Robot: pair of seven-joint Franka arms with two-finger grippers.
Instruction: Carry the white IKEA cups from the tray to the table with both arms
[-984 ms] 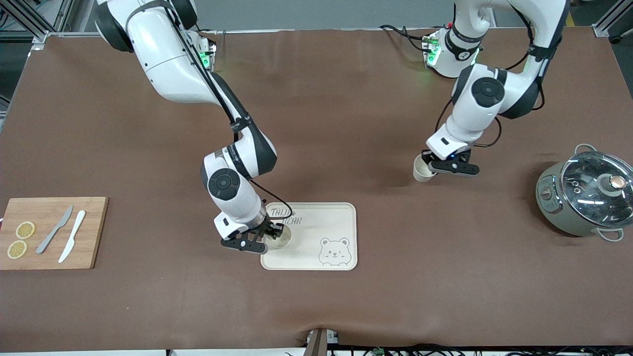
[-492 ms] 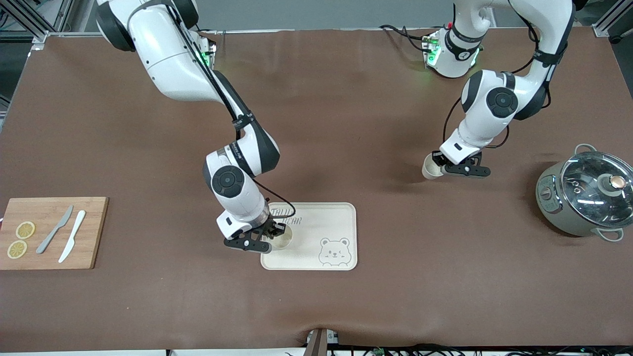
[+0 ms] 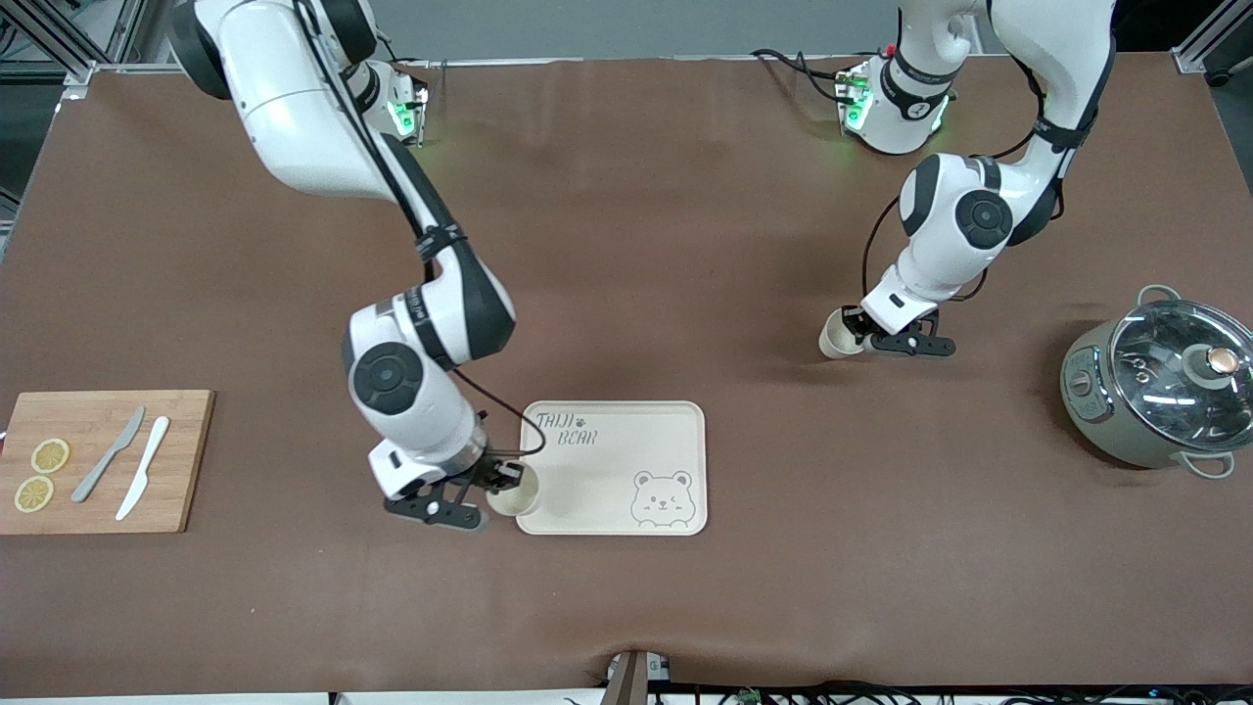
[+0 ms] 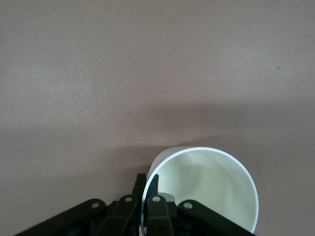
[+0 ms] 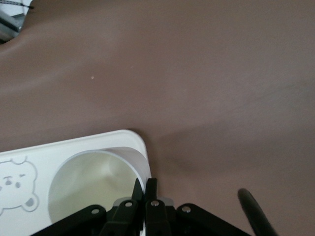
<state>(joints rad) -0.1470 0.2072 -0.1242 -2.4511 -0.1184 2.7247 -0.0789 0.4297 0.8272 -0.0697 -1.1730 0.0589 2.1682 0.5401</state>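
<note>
My right gripper [image 3: 501, 478] is shut on the rim of one white IKEA cup [image 3: 513, 500]. It holds the cup upright over the corner of the cream bear tray [image 3: 626, 446] that is nearest the camera, toward the right arm's end. In the right wrist view the fingers pinch the wall of that cup [image 5: 91, 189] at the tray's corner [image 5: 129, 139]. My left gripper [image 3: 855, 334] is shut on the rim of the second cup [image 3: 835, 339], over bare table toward the left arm's end. The left wrist view shows this cup [image 4: 209, 189] pinched by its rim, open mouth up.
A wooden cutting board [image 3: 186, 470] with two lemon slices [image 3: 41, 474], a grey knife [image 3: 108, 454] and a white knife [image 3: 143, 466] lies at the right arm's end. A grey pot with a glass lid [image 3: 1165, 382] stands at the left arm's end.
My right gripper has carried its cup from the tray's middle edge to the tray's corner, toward the right arm's end and the camera. My left gripper shifted slightly with its cup.
</note>
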